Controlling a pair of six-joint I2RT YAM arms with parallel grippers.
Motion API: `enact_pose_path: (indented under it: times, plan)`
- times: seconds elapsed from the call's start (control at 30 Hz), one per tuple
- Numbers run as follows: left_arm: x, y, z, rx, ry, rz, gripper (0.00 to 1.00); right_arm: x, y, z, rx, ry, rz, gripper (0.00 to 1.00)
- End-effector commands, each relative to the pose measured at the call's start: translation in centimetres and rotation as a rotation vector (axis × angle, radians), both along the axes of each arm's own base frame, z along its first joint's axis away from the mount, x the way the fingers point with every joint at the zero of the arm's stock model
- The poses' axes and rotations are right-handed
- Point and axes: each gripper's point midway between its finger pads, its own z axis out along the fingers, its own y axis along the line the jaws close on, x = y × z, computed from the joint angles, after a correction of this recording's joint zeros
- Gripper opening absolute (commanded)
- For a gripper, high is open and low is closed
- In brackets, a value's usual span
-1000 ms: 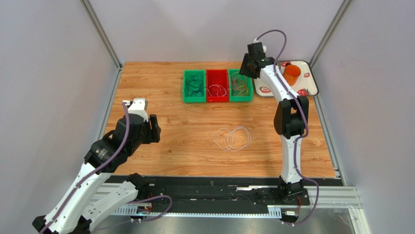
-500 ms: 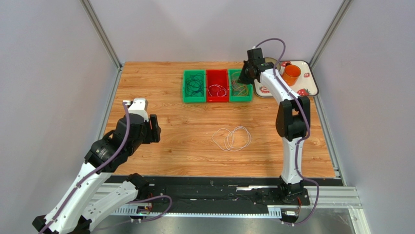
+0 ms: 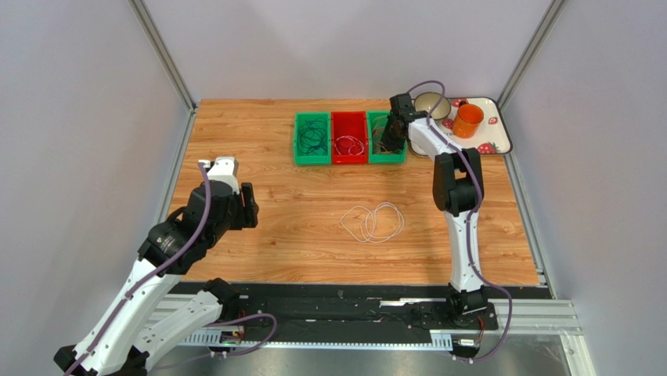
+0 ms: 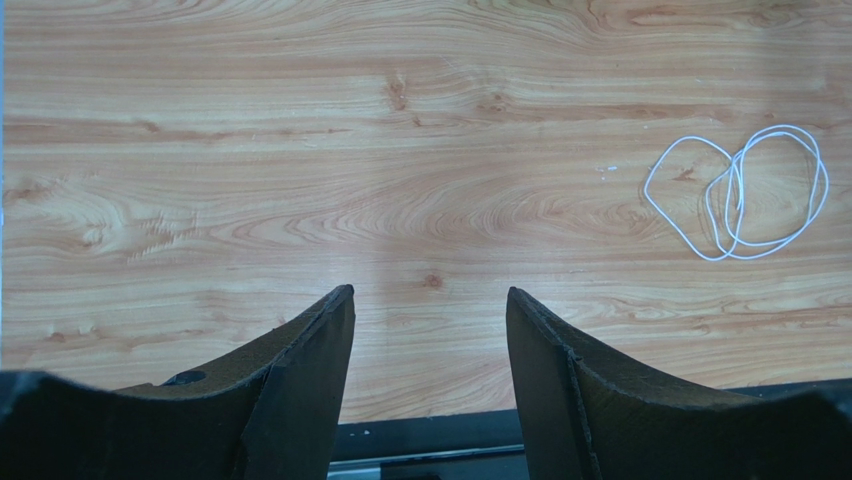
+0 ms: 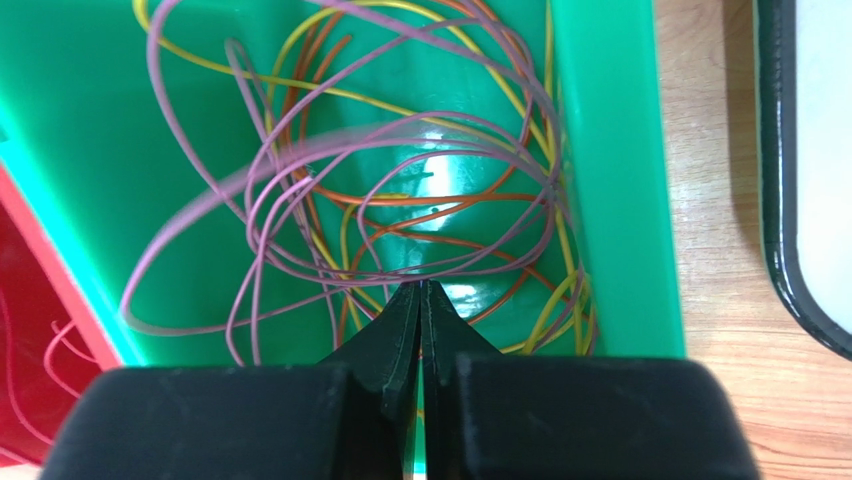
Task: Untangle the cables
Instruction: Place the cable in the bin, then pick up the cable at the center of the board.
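Right hand [image 5: 420, 300]: sitting at bottom centre of the right wrist view, fingers pressing flat together with no gap, tips dipping into the wire tangle. Can't tell if a strand is being nipped.
Right hand, top view: [image 3: 389, 135] reaching down into the right green bin [image 3: 387, 157] at upper centre-right of the frame.
Tangled cables [image 5: 400, 200]: purple, orange and yellow loops are lying criss-crossed inside the right green bin, filling most of the right wrist view. Purple ones are arching on top, one blurred at centre left.
Right green bin wall [image 5: 610, 200]: running down right of centre in the wrist view, with yellow strands leaning against it.
Left hand [image 4: 430, 310]: fingers are standing wide apart, gripping nothing, hovering over bare wood at the bottom of the left wrist view.
Left hand, top view: [image 3: 249, 205] hanging at centre left, well apart from the bins.
White cable [image 3: 373, 222]: lying loose on the worktop [image 3: 274, 196] at frame centre in overlapping loops, touching neither hand. In the left wrist view it is showing at right [image 4: 740, 195].
Dark green cables [image 3: 311, 137]: sitting in the left green bin [image 3: 298, 157].
Red bin [image 3: 349, 159]: standing between the two green bins and holding pale cables [image 3: 350, 145].
Tray [image 3: 501, 133]: lying at upper right, just beside the bins, carrying an orange cup [image 3: 469, 120] and a bowl [image 3: 430, 103].
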Motion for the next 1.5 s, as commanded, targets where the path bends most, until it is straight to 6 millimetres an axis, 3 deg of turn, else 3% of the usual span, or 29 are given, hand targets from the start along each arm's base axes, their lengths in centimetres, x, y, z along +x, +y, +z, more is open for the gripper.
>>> enact_pose_path:
  times: [0.0,0.2,0.33,0.37,0.53,0.57,0.8,0.93,0.97,1.1,1.37,1.47]
  plan:
    - [0.6,-0.3,0.4,-0.01,-0.021,-0.011,0.66,1.7,-0.3,2.8,-0.002,-0.079,-0.018,0.04]
    - [0.6,-0.3,0.4,-0.012,-0.02,-0.013,0.66,2.0,-0.5,6.5,-0.005,-0.131,-0.015,0.06]
    - [0.6,-0.3,0.5,-0.017,-0.021,-0.015,0.66,1.9,-1.1,10.1,-0.031,-0.186,-0.021,0.13]
    - [0.6,-0.3,0.5,-0.017,-0.021,-0.015,0.66,2.0,-1.4,12.0,-0.041,-0.221,-0.025,0.18]
    - [0.4,-0.3,0.5,-0.022,-0.024,-0.018,0.66,0.9,-2.3,16.2,-0.07,-0.275,-0.038,0.28]
    - [0.4,-0.3,0.5,-0.022,-0.025,-0.021,0.66,0.4,-2.6,17.9,-0.069,-0.303,-0.041,0.29]
    - [0.2,-0.6,0.6,-0.037,-0.032,-0.039,0.78,-3.8,-2.8,19.9,-0.082,-0.316,-0.027,0.35]
    - [0.4,-1.5,0.3,-0.039,-0.009,-0.076,0.83,-8.3,-3.0,19.3,-0.053,-0.288,-0.017,0.38]
    - [0.6,-1.7,0.2,-0.036,0.008,-0.073,0.91,-9.2,-2.9,18.9,-0.051,-0.275,-0.013,0.38]
    - [1.2,-3.9,-1.2,-0.084,0.073,-0.115,0.91,-12.9,-3.0,16.9,-0.026,-0.242,0.0,0.39]
    - [3.5,-11.3,-3.5,-0.146,0.125,-0.228,0.91,-21.7,-5.0,10.0,0.004,-0.118,-0.058,0.4]
    - [4.6,-14.2,-4.6,-0.136,0.142,-0.262,0.87,-23.6,-4.9,8.8,0.03,-0.104,-0.05,0.42]
